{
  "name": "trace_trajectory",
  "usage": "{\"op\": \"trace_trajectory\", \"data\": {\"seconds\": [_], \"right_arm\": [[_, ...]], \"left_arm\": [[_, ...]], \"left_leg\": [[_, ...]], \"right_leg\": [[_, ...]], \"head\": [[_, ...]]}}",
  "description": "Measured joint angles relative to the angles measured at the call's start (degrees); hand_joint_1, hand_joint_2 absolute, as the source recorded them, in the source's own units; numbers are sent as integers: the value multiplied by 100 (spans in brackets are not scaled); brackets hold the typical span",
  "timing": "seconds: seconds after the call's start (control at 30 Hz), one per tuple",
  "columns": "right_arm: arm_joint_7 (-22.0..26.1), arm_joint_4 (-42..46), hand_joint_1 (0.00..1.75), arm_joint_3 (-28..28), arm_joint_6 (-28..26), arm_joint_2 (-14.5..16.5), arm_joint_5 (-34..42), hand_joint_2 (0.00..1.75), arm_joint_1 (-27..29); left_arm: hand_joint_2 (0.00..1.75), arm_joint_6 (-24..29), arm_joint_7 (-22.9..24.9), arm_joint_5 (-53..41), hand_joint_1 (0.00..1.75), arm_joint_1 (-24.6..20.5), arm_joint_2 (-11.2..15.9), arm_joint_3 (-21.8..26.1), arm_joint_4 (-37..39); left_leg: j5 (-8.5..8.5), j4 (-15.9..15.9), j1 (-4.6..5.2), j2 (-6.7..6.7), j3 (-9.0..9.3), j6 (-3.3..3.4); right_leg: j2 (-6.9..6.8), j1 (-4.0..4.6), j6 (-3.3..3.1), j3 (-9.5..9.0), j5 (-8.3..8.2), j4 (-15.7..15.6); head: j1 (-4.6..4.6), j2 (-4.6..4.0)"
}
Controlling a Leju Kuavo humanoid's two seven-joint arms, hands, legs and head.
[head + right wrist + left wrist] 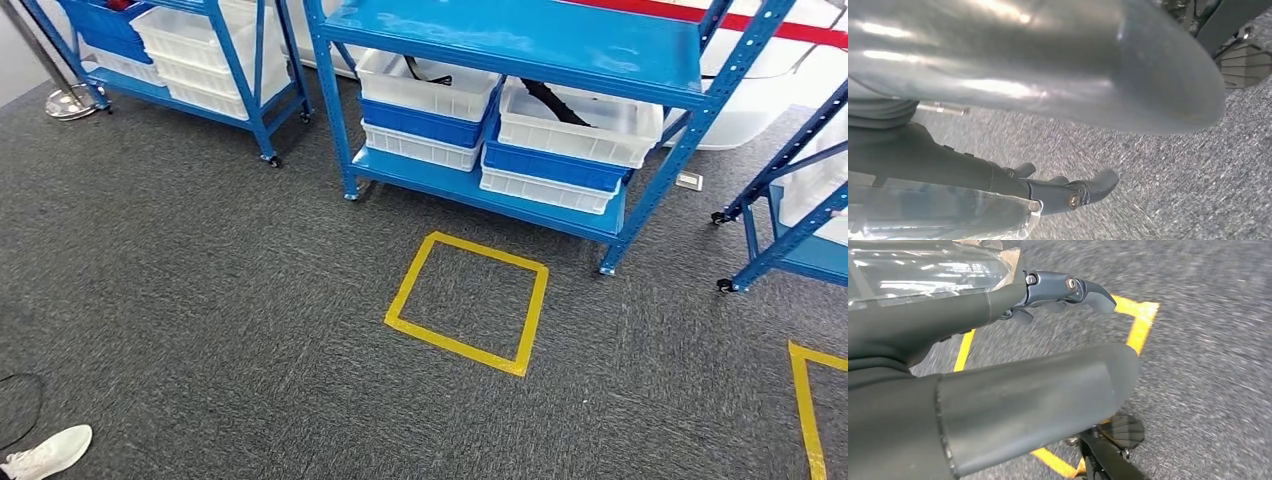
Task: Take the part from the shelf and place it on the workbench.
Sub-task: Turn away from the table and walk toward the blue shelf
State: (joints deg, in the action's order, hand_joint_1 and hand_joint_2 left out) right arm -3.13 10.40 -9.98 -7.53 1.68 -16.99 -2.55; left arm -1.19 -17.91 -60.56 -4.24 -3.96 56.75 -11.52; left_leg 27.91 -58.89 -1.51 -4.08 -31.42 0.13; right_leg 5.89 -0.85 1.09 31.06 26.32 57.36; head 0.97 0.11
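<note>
The part, a black curved piece (pixel 552 102), lies in a white plastic bin (pixel 580 125) on the blue metal shelf (pixel 520 40) ahead, while the left hand (pixel 1058 295) and right hand (pixel 1068 190) hang empty, fingers loosely apart, so stopping off the yellow tape square (pixel 468 302) risks a short reach.

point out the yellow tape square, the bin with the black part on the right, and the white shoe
yellow tape square (pixel 405 292), head view, its left strip of tape
white bin with the black part (pixel 600 140), head view, its front wall
white shoe (pixel 50 452), head view, its upper
</note>
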Motion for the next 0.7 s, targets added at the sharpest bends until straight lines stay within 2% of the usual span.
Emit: {"op": "trace_trajectory", "data": {"seconds": [0.03, 0.1, 0.13, 0.17, 0.23, 0.27, 0.3, 0.33, 0.37, 0.4, 0.43, 0.47, 0.5, 0.53, 0.6, 0.63, 0.67, 0.7], "right_arm": [[0, 0, 0, -4, -2, 2, -1, 0, -1], [0, -1, 0, -17, -7, -1, -7, 0, 18], [0, -1, 0, -26, -10, -3, -10, 0, 29], [-1, -1, 0, -32, -12, -3, -14, 0, 34], [-2, 0, 0, -41, -15, 0, -26, 0, 19], [-2, 0, 0, -43, -18, 1, -36, 0, 8], [-1, 0, 0, -45, -29, 0, -56, 0, 2], [1, -1, 0, -45, -47, -3, -85, 0, 7], [2, -1, 0, -45, -69, -7, -118, 0, 16], [2, -1, 0, -45, -95, -13, -150, 0, 27], [2, -1, 0, -44, -117, -17, -175, 0, 34], [-1, 0, 0, -44, -134, -20, -193, 0, 30], [-9, 0, 0, -44, -150, -19, -207, 0, 26], [-20, 0, 0, -44, -161, -10, -222, 0, 22], [-41, 0, 0, -44, -174, 2, -240, 0, 22], [-46, 0, 0, -44, -179, 5, -245, 0, 22], [-48, 0, 0, -44, -184, 2, -248, 0, 24], [-53, 0, 0, -44, -189, 0, -254, 0, 24]], "left_arm": [[0, 16, -10, -2, 0, -2, 1, -1, 0], [0, 46, -33, -3, 0, -15, -5, -1, 0], [0, 62, -45, -4, 0, -25, -11, -1, 0], [0, 79, -57, -7, 0, -31, -16, -1, 0], [0, 113, -71, -14, 0, -26, -21, 0, 0], [0, 127, -74, -18, 0, -18, -20, 1, 0], [0, 141, -77, -24, 0, -12, -19, 1, 0], [0, 161, -82, -33, 0, -10, -21, 1, 0], [0, 188, -90, -42, 0, -12, -25, 1, 0], [0, 220, -99, -52, 0, -15, -33, 0, 0], [0, 260, -108, -61, 0, -19, -42, -1, 0], [0, 308, -118, -70, 0, -22, -47, -1, -1], [0, 365, -128, -78, 0, -26, -49, -1, -2], [0, 426, -138, -86, 0, -32, -43, -1, -4], [0, 522, -157, -100, 0, -39, -33, -1, -6], [0, 544, -161, -106, 0, -40, -31, -1, -7], [0, 556, -163, -110, 0, -40, -34, -1, -7], [0, 566, -166, -114, 0, -41, -37, -1, -7]], "left_leg": [[-13, 93, 12, -35, 32, 15], [-26, 129, 43, 81, 45, 62], [-51, 158, 49, 143, 54, 104], [-77, 190, 47, 214, 60, 151], [-105, 229, 47, 376, 59, 211], [-103, 229, 52, 456, 49, 223], [-102, 228, 56, 527, 41, 224], [-101, 227, 56, 586, 35, 223], [-100, 225, 51, 628, 34, 216], [-97, 222, 44, 661, 38, 204], [-93, 216, 42, 686, 46, 181], [-82, 204, 53, 703, 53, 148], [-68, 192, 67, 714, 62, 113], [-38, 177, 82, 716, 67, 102], [-33, 162, 88, 704, 70, 183], [-41, 161, 81, 696, 67, 231], [-69, 168, 74, 692, 66, 256], [-79, 176, 66, 689, 67, 244]], "right_leg": [[56, 9, 28, 37, -4, 3], [149, 9, 106, 102, -23, -9], [92, 5, 137, 138, -9, 24], [-40, 6, 145, 197, 61, 140], [-380, 1, 117, 481, 374, 722], [-471, -3, 110, 681, 561, 1124], [-505, -15, 125, 845, 695, 1469], [-520, -29, 165, 916, 745, 1646], [-531, -43, 224, 860, 702, 1590], [-551, -62, 293, 673, 584, 1291], [-590, -83, 355, 406, 437, 843], [-636, -84, 379, 174, 307, 433], [-668, -86, 358, 13, 214, 136], [-691, -96, 318, -78, 166, -13], [-684, -102, 238, -109, 136, -37], [-685, -99, 228, -124, 130, -37], [-684, -79, 221, -122, 127, -35], [-684, -62, 212, -118, 124, -34]], "head": [[2, 0], [1, 0], [1, 0], [10, 0], [32, 0], [42, 0], [42, 0], [41, 0], [42, 0], [42, 0], [44, 0], [45, 0], [42, 0], [37, 0], [23, 0], [20, 0], [19, 0], [19, 0]]}}
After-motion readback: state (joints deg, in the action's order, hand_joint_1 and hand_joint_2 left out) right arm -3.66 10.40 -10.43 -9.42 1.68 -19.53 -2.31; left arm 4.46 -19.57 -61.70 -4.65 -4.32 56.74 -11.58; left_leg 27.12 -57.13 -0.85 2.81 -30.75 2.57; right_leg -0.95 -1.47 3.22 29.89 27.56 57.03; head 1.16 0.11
